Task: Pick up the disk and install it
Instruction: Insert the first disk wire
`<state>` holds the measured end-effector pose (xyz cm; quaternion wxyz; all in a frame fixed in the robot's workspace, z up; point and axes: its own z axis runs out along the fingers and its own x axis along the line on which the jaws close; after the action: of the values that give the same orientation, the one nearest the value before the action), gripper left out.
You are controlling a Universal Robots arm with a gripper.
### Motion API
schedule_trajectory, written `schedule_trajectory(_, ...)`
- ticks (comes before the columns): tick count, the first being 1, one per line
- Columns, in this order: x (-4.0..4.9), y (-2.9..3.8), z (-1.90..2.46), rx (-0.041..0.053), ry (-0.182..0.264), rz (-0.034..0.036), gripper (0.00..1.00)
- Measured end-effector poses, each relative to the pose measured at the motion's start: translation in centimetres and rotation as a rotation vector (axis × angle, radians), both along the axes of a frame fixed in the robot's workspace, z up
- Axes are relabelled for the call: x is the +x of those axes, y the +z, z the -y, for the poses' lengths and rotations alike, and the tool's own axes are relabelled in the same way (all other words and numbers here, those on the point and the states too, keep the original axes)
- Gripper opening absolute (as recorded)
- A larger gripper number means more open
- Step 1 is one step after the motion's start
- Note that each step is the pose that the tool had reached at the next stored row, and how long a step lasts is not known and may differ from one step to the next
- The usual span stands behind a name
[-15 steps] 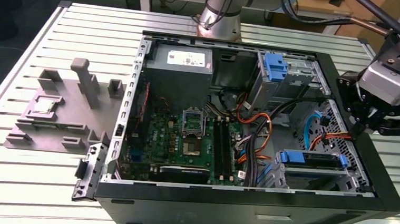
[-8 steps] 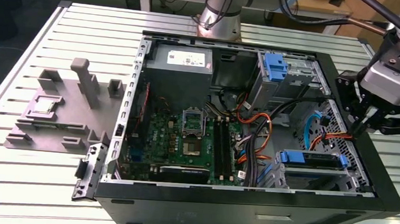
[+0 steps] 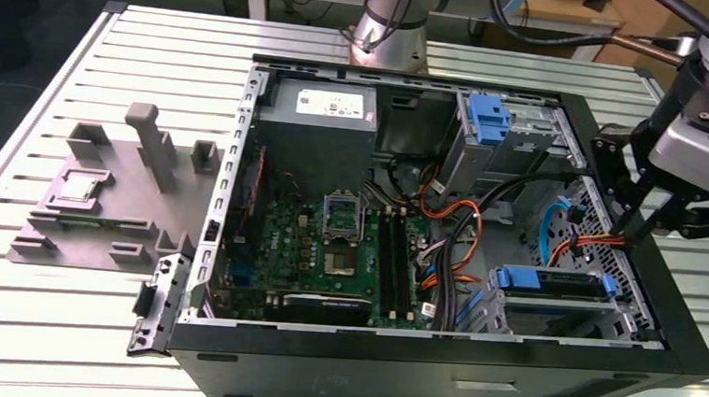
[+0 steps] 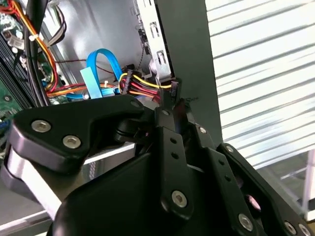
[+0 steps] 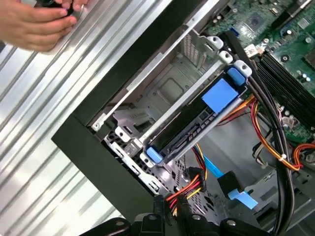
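Inside case [image 3: 442,378], disk [image 3: 557,284] seated in cage [image 3: 565,318]; tool [image 3: 635,237] closed nearby.

Exterior view: silver-grey arm [image 3: 707,129] showing cylindrical joints, dark caps ringing their ends; polished metal column base [image 3: 389,28] gleaming at rear. Matte black gripper [image 3: 636,237] tapering through angular linkage bars. Second wrist view: gripper [image 4: 171,96] displaying rounded black plates, silver hex screws [image 4: 179,198] dotting each link; pale grey metal band [image 4: 17,164] edging housing.
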<state>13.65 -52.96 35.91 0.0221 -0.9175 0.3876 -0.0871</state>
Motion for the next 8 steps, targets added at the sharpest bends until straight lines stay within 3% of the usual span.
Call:
schedule_trajectory(4, 0.00, -0.10, -0.01, -0.0018, 0.063, 0.0000, 0.25)
schedule_trajectory(8, 0.00, -0.15, 0.00, -0.0138, 0.102, 0.0024, 0.25)
